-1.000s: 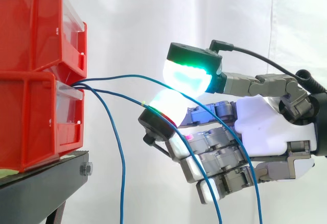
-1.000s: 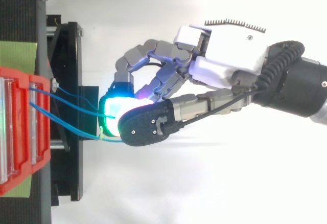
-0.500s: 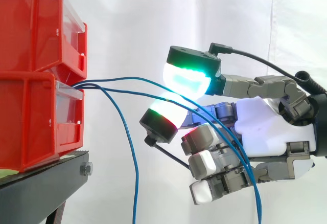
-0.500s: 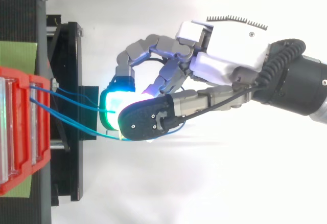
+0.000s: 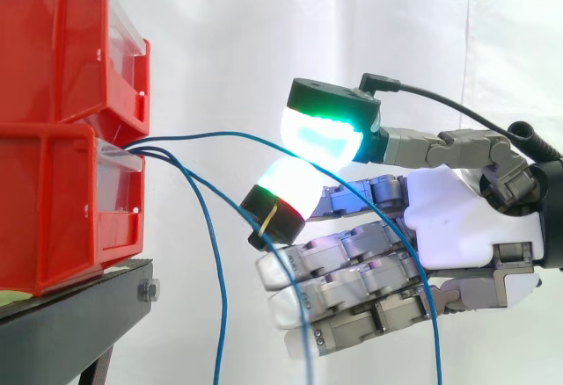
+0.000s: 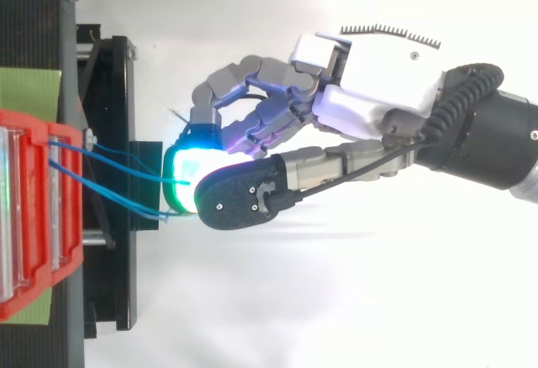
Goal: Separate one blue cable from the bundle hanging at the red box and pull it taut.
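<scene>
Where the white curtain point(image 5: 264, 33) backs the whole side view, the hand point(image 5: 457, 218) comes in level from the right edge with its fingers pointing left toward the bins. On top sits its thumb pad point(image 5: 324, 134), glowing green and white. One finger pad point(image 5: 286, 190) presses up against it from below, and the two pinch a blue cable point(image 5: 229, 134) between them. The other fingers point(image 5: 352, 288) lie nearly straight, stacked underneath. Seen from above, the hand point(image 6: 378, 65) enters from the right edge, and its pads sit just beside the stand.

Two red bins fill the left edge, the upper bin point(image 5: 53, 42) stacked on the lower bin point(image 5: 44, 209). Both stand on a black stand point(image 5: 70, 323) in the lower left corner.

Three blue strands leave the front of the bins where the two meet. The pinched cable bows up and right into the pads, then drops toward the lower right. A second cable point(image 5: 207, 253) hangs loose between the bins and the hand. A third cable point(image 5: 306, 367), blurred, crosses the straight fingers.
</scene>
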